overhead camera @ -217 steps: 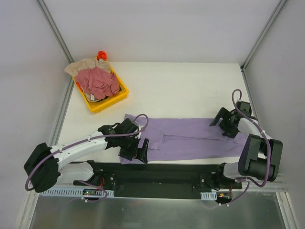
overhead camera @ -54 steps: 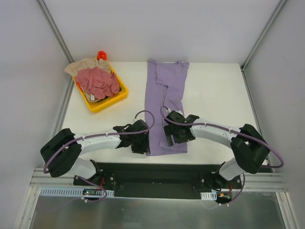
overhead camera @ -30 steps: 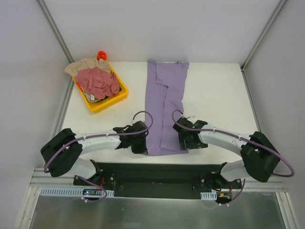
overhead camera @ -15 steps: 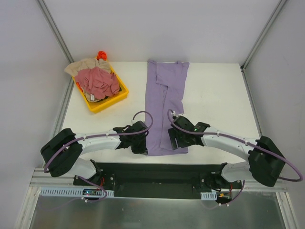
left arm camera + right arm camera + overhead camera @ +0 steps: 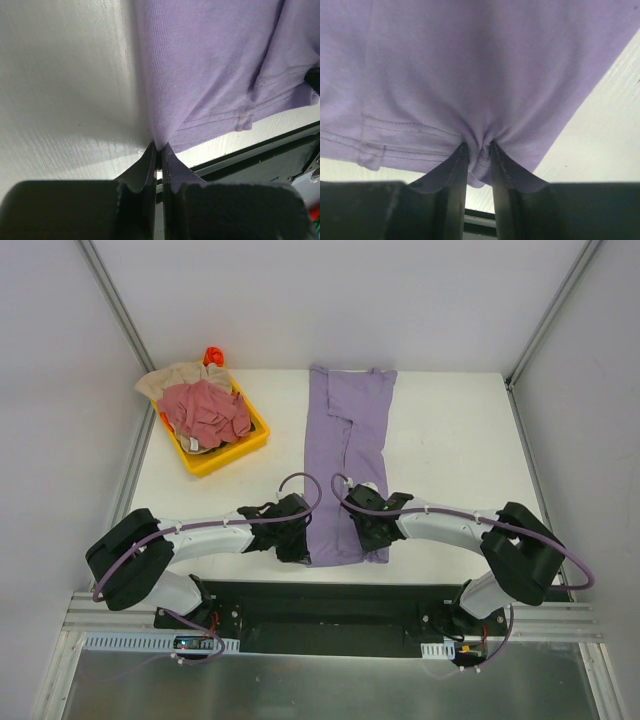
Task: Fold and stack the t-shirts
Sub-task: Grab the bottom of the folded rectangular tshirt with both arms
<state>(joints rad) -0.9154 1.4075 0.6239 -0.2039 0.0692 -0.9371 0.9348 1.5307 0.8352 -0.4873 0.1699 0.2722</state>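
Observation:
A lavender-purple t-shirt [image 5: 345, 455] lies as a long narrow strip from the table's far edge to its near edge. At its near left corner my left gripper [image 5: 304, 550] is shut on the hem [image 5: 159, 142]. My right gripper [image 5: 372, 540] is shut on the near right corner, with bunched cloth [image 5: 479, 150] pinched between its fingers. The dusty pink-red t-shirt [image 5: 207, 410] lies crumpled on top of the beige t-shirt [image 5: 172, 378] in the yellow tray [image 5: 228, 455] at the back left.
A small red-orange object [image 5: 213, 356] sits behind the tray. The black base rail [image 5: 330, 600] runs along the table's near edge, just below both grippers. Bare white table [image 5: 455, 440] lies right of the strip.
My right gripper moved left onto the shirt's near right corner and closed on it. The left gripper has also closed on the near left corner.

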